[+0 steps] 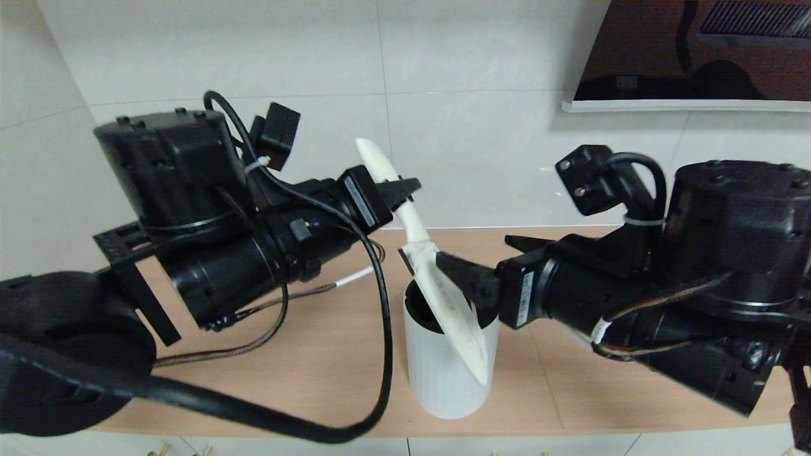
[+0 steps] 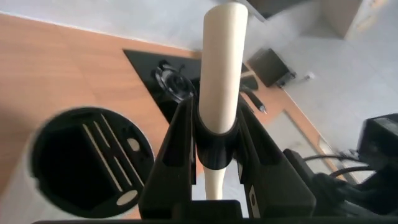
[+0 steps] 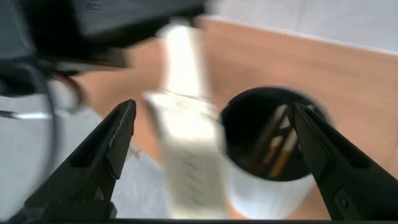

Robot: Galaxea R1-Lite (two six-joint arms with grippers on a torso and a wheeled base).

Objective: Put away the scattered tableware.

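My left gripper (image 1: 400, 192) is shut on the cream handle of a white knife (image 1: 443, 297), which slants with its blade pointing down. In the left wrist view the handle (image 2: 219, 74) sticks out past the gripper (image 2: 214, 121). The blade (image 3: 186, 168) hangs between the spread fingers of my open right gripper (image 3: 212, 111), untouched by them. A white cylindrical holder (image 1: 443, 373) with a dark inside stands just behind the blade; the blade crosses in front of its rim. Several light strips show inside the holder (image 2: 87, 162). My right gripper (image 1: 491, 263) sits at the holder's right side.
The holder stands on a wooden counter (image 1: 304, 361) near its front edge. A white tiled wall (image 1: 481, 126) backs it. A dark cooktop (image 1: 697, 57) lies at the far right, and its burner (image 2: 171, 78) shows beyond the holder in the left wrist view.
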